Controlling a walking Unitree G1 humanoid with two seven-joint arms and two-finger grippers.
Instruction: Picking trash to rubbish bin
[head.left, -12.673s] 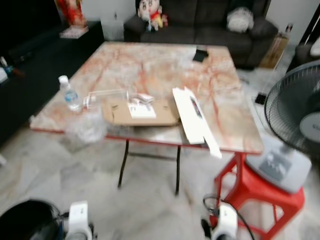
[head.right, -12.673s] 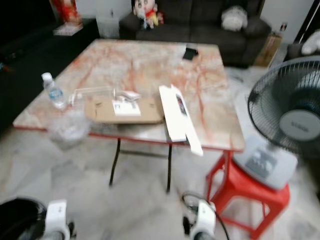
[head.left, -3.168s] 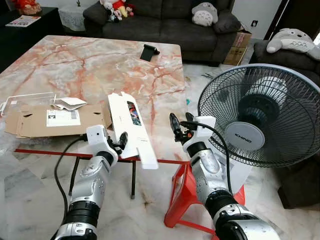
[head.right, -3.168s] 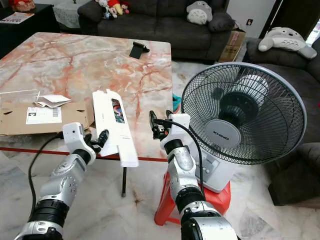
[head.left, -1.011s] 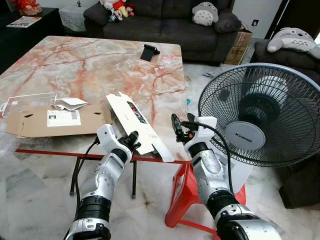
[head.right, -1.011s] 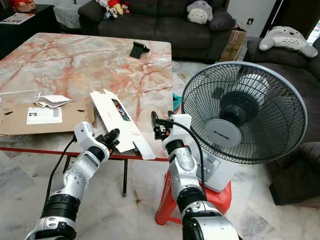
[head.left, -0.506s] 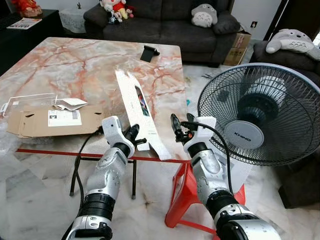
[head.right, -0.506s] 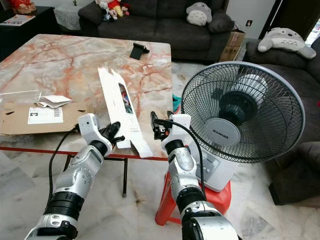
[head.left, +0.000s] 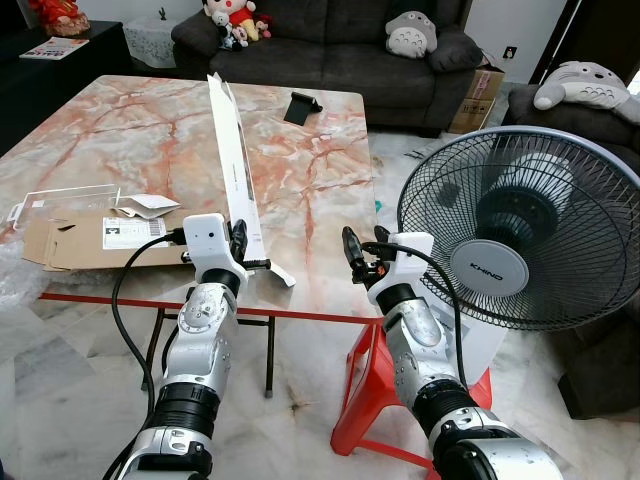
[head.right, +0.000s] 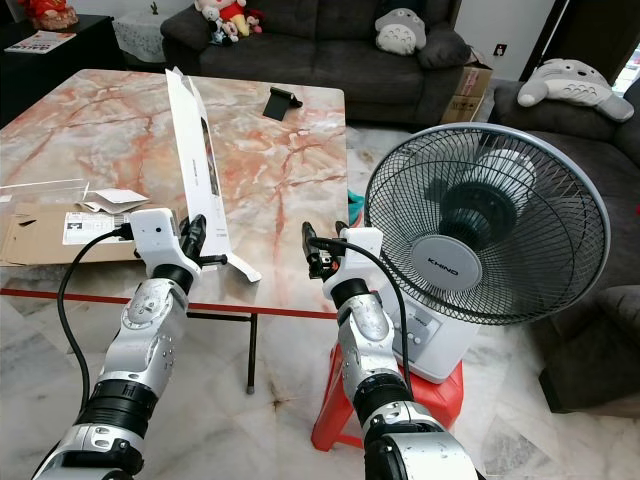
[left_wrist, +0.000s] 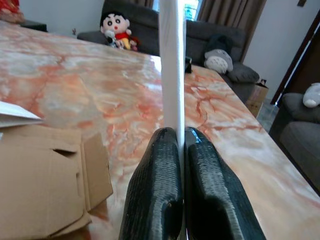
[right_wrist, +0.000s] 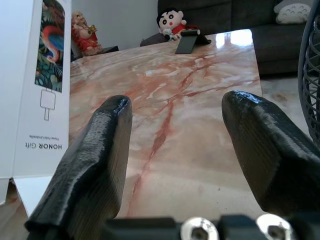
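Note:
A long flattened white carton (head.left: 233, 165) stands tilted up on edge over the front of the marble table (head.left: 150, 140), its lower end near the table's front edge. My left gripper (head.left: 238, 243) is shut on the carton's lower part; in the left wrist view the two black fingers (left_wrist: 165, 195) pinch the thin white carton (left_wrist: 172, 60). My right gripper (head.left: 352, 248) hovers open just off the table's front right corner, with nothing between its fingers (right_wrist: 95, 160). The carton's printed face (right_wrist: 35, 85) stands beside that gripper.
A flattened brown cardboard box (head.left: 100, 238), a white paper scrap (head.left: 146, 204) and a clear plastic tray (head.left: 50, 198) lie on the table's left. A standing fan (head.left: 525, 235) on a red stool (head.left: 375, 400) is close on the right. A sofa (head.left: 330, 40) stands behind.
My left gripper has swung the white carton from a low slant to nearly upright and drawn it left. The right arm has stayed put.

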